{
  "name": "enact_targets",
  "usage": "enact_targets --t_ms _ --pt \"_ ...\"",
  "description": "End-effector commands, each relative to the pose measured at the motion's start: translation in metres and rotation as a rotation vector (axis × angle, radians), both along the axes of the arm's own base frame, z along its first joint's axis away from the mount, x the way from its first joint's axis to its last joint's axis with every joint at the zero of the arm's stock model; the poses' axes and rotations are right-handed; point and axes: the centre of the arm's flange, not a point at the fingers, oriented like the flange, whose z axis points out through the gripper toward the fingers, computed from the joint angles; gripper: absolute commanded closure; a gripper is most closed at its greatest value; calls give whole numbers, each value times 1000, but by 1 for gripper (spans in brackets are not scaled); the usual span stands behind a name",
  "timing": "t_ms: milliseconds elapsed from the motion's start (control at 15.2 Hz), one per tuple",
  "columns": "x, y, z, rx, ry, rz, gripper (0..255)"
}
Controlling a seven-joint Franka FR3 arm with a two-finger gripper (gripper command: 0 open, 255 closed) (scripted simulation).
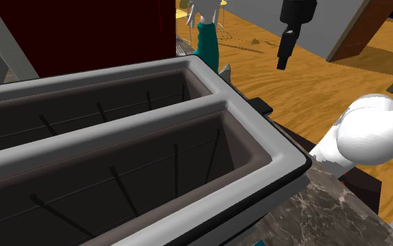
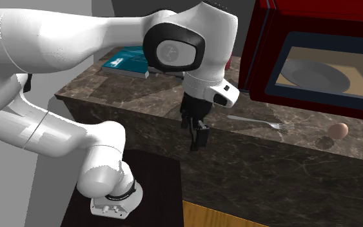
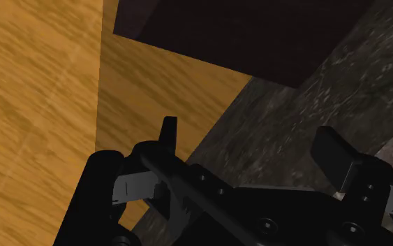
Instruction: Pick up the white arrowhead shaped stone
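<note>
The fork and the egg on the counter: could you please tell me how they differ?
The fork is grey, the egg brown. The fork is long, thin and lies flat; the egg is short and rounded. The fork's tines point toward the egg, which sits apart from it. Both rest on the dark counter in front of the red microwave.

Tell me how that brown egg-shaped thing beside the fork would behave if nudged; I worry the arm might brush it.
The egg-shaped thing looks rounded and smooth, so it would probably roll in a wobble rather than slide. The counter looks flat with no lip at its edge, so it might roll off. If truly an egg, it is likely fragile.
</note>
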Motion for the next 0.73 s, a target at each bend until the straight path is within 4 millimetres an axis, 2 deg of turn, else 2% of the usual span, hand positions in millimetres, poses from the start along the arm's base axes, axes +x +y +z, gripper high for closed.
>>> enact_targets --t_ms 0,330,660 --pt "0 0 0 0 0 0 0" --pt "-31 66 1 -9 -255 -188 0" --pt "-48 137 -5 -18 -511 -375 0"
